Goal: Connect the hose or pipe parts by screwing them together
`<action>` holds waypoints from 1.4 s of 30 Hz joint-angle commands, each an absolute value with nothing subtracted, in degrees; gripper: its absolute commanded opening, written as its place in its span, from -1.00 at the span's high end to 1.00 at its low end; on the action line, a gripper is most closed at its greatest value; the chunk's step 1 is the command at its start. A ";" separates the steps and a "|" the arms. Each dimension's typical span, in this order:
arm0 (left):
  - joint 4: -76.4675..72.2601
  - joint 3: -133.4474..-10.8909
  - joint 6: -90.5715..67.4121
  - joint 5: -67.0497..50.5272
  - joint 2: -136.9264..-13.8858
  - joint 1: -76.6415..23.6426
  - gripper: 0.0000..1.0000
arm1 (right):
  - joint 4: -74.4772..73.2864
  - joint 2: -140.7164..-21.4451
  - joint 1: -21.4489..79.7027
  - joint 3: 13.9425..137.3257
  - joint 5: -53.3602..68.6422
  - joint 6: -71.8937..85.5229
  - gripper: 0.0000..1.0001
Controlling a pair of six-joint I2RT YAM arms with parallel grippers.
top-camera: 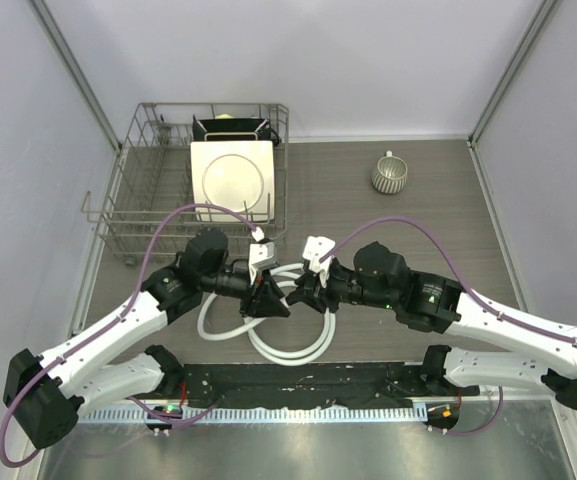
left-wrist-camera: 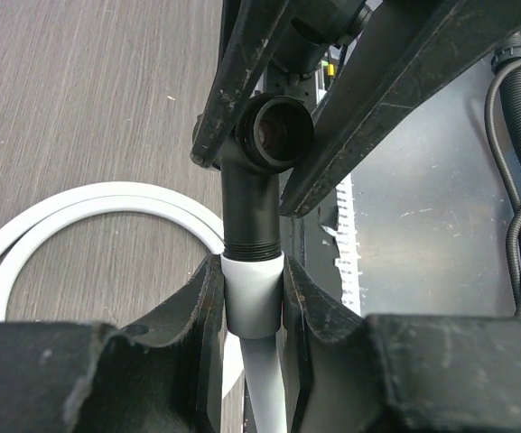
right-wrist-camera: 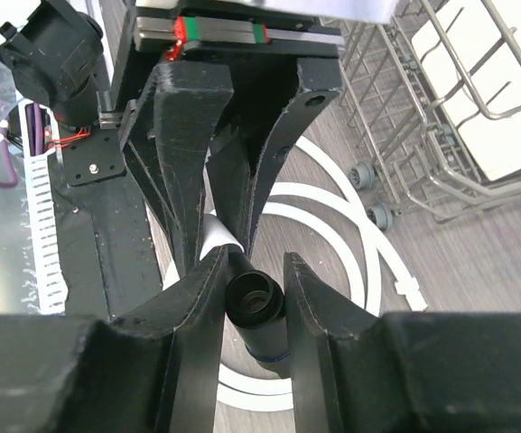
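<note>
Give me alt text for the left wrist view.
The left gripper clamps a white connector that meets the threaded stem of a black T-fitting, which the right gripper grips from the opposite side. A white hose loops on the table at left.

A lab test cell, boxed in by plain white wall panels (top-camera: 318, 60). Far left, a metal wire dish rack (top-camera: 118, 215) suggests kitchen staging.

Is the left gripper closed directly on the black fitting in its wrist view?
No, the left gripper clamps the white connector, just below the threads of the black fitting.
</note>
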State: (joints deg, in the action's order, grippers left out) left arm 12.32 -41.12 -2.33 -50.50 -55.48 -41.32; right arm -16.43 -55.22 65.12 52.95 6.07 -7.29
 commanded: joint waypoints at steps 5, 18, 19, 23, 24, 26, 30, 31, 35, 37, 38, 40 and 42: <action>5.54 -42.45 -1.49 -44.83 -54.06 -41.04 1.00 | -15.38 -55.37 65.30 55.02 7.39 7.63 0.99; 6.15 -41.75 1.14 -42.88 -51.59 -40.96 1.00 | -21.00 -57.22 61.52 60.82 4.93 37.36 -0.16; 6.15 -41.75 1.06 -43.50 -51.68 -41.04 1.00 | -21.01 -56.43 61.52 60.91 4.23 35.87 -0.25; 6.50 -42.10 0.35 -47.01 -52.12 -40.96 1.00 | -18.74 -49.59 61.52 58.47 1.85 19.55 -0.52; 6.33 -42.10 0.26 -47.63 -52.03 -40.96 1.00 | -17.07 -45.65 61.52 56.79 1.93 15.60 -0.61; 6.15 -42.10 -1.65 -49.21 -52.12 -41.04 1.00 | -12.07 -41.68 61.61 50.40 5.07 1.02 -0.64; 4.40 -42.19 -4.13 -56.40 -52.65 -41.04 1.00 | -10.46 -31.22 61.52 39.75 18.07 -34.04 -0.67; 3.96 -42.36 -4.91 -57.30 -52.82 -40.96 1.00 | -9.59 -27.55 61.52 37.73 17.58 -38.28 -0.68; 3.52 -43.15 -7.03 -60.37 -53.35 -40.96 1.00 | -14.62 -27.59 61.52 36.38 15.55 -55.23 -0.71; 1.41 -43.15 -9.40 -62.39 -53.44 -40.87 1.00 | -17.48 -29.35 61.52 39.01 17.39 -57.73 -0.71; 0.71 -43.15 -10.45 -62.92 -53.52 -40.87 1.00 | -18.19 -30.40 61.52 39.28 18.10 -59.14 -0.71; -1.93 -43.07 -13.09 -63.98 -53.96 -40.78 1.00 | -17.32 -31.28 61.52 39.90 18.20 -62.31 -0.70; -4.99 -42.80 -15.11 -65.65 -54.66 -40.78 1.00 | -16.52 -32.95 61.52 40.69 18.54 -65.02 -0.71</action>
